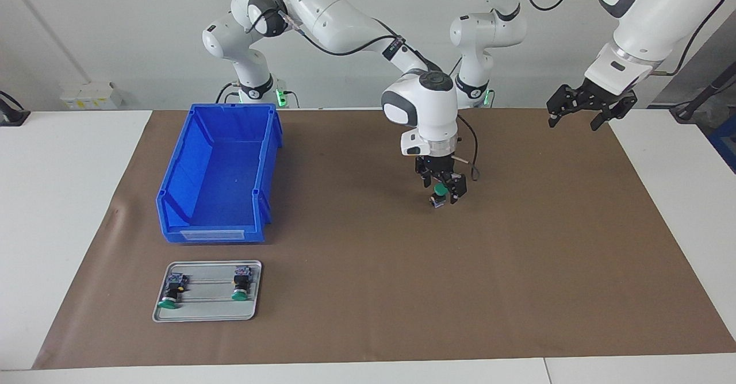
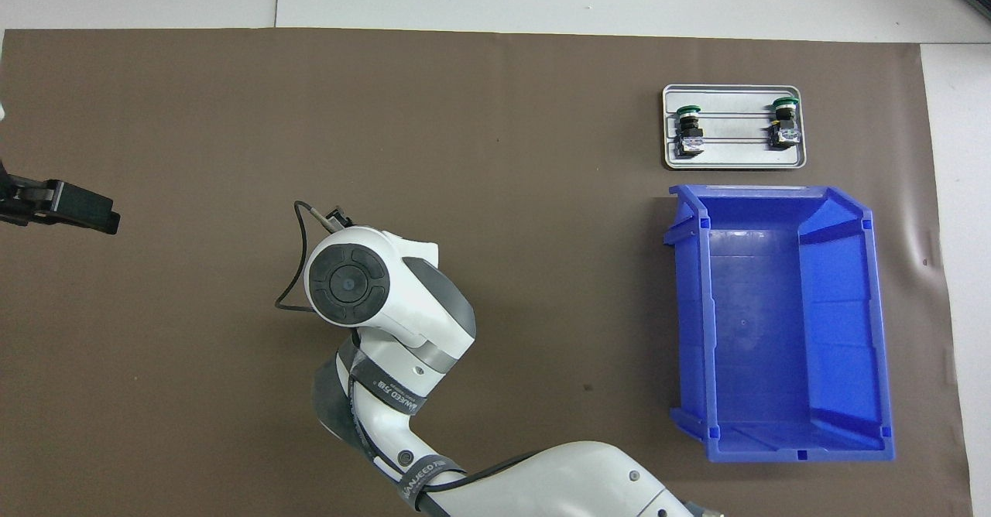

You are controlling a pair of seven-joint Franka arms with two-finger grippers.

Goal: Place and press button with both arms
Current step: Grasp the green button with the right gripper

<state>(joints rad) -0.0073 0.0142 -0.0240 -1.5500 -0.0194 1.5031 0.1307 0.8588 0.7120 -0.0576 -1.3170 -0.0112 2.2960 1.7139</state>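
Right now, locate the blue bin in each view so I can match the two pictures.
Facing view: the blue bin sits at the picture's left, toward the right arm's end of the table, just above the metal tray.
Overhead view: the blue bin sits at the picture's right, just below the tray.
Shared landmark: the tray with two green-capped switches, beside the bin and farther from the robots.

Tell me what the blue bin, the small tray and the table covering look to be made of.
Blue bin: likely moulded plastic, with a uniform glossy colour and ribbed walls.
Tray: probably metal, with a pale grey, dull sheen and a rolled rim.
Table covering: apparently brown paper or thin matte sheet, with faint wrinkles beside the bin.
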